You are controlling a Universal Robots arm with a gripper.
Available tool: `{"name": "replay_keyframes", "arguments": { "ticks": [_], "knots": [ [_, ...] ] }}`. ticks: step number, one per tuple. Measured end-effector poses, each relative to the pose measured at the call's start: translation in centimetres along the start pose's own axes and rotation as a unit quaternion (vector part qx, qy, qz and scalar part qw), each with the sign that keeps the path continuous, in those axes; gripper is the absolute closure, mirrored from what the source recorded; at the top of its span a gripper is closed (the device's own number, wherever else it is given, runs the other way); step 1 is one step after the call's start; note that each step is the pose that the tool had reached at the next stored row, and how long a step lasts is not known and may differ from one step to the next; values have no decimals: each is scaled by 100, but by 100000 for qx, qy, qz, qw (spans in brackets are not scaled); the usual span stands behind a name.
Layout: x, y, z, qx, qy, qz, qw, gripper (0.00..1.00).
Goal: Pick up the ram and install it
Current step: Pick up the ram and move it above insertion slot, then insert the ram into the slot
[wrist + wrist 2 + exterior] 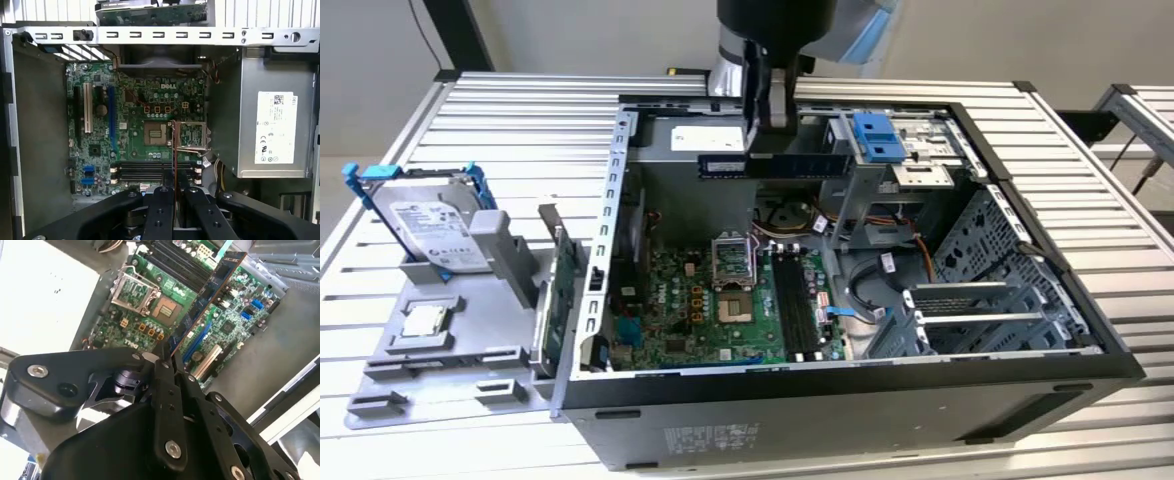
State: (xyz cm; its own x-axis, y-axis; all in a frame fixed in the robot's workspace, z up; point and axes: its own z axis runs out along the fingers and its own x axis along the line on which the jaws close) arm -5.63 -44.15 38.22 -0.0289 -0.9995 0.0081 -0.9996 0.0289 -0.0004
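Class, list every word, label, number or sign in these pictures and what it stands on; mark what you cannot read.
White sticker on the power supply: too small to read.
Label on the hard drive: too small to read.
White print on the motherboard: a maker's mark, otherwise too small.
Sticker on the computer case: blurred.
The ram, held in the shut tool: no readable print.

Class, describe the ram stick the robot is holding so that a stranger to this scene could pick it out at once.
Find the open computer case. Over it hangs the arm's claw, shut on the ram: a slim, dark blue strip held above the motherboard. Unlike the broader green board standing outside the case, it is narrow, blue and airborne.
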Motion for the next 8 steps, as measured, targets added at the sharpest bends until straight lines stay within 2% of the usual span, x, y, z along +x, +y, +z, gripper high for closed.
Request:
{"name": "replay_keyframes", "arguments": {
  "ticks": [8],
  "knots": [
    [-22, -137, 59, -23, 33, 2507, 99969, 100]
  ]
}}
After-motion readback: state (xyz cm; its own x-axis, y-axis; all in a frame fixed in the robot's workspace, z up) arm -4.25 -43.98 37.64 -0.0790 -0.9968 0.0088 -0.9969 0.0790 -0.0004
